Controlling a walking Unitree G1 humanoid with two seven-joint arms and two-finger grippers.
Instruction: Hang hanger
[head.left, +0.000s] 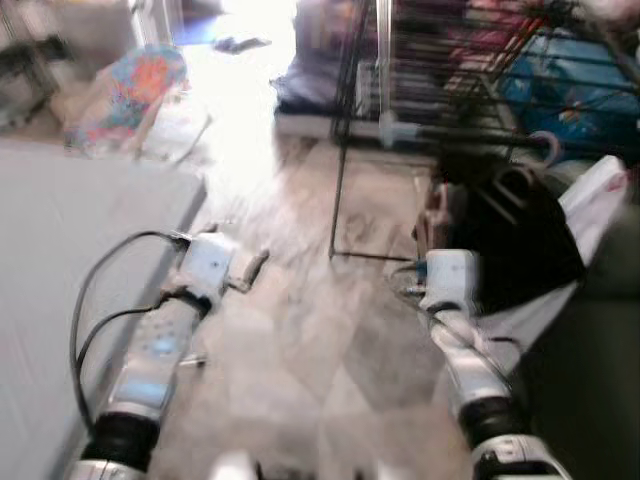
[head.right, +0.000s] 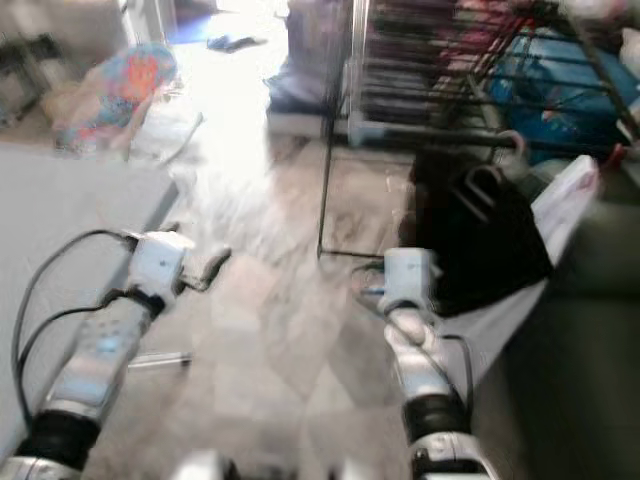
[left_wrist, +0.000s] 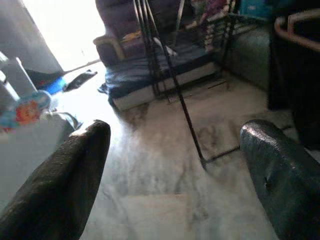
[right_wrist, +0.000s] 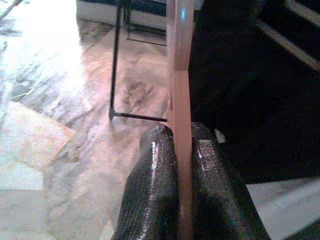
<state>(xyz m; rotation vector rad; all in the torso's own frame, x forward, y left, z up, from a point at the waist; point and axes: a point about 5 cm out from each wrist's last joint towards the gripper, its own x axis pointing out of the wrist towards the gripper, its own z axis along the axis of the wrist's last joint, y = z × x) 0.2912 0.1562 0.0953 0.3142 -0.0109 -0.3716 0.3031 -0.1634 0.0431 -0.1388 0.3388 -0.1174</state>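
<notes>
Right wrist view: right gripper (right_wrist: 182, 150), both black fingers pinched tight on a pinkish hanger (right_wrist: 180, 75), its thin bar running upright between the pads; a grip on the bar probably leaves the hook free for hanging; black garment (head.left: 520, 240) draped on it, hanging ahead of the right arm, pale hook (head.left: 548, 145) curving above; black metal rack (head.left: 440, 70) standing just beyond on the marble floor (head.left: 300, 330), judged the likely hanging place, not yet reached; left gripper (left_wrist: 175, 165), fingers spread wide and empty, held forward beside a grey surface (head.left: 60, 250); blur suggests walking.
</notes>
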